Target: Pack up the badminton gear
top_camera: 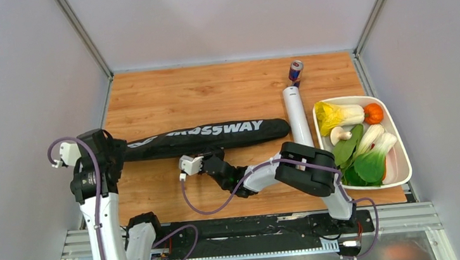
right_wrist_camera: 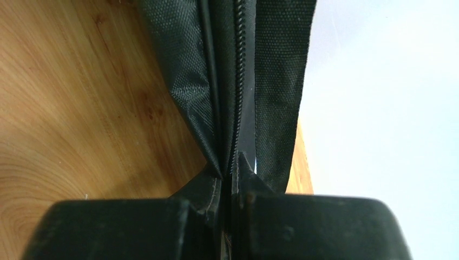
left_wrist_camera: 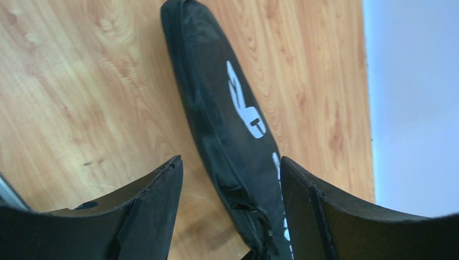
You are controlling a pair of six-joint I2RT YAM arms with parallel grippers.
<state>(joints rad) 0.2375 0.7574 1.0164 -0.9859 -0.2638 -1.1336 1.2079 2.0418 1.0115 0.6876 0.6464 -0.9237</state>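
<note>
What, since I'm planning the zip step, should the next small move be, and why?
Probably lower the left gripper to the bag end: its open jaws hover well above it, while the right gripper is shut on the zip, so a pull may need bracing.

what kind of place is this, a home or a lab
Most likely a robot test cell, not a home: blank pale walls box in a wood-topped table, two arms are bolted to a metal rail at its edge, and the racket bag, vegetable tray and drink can look staged.
</note>
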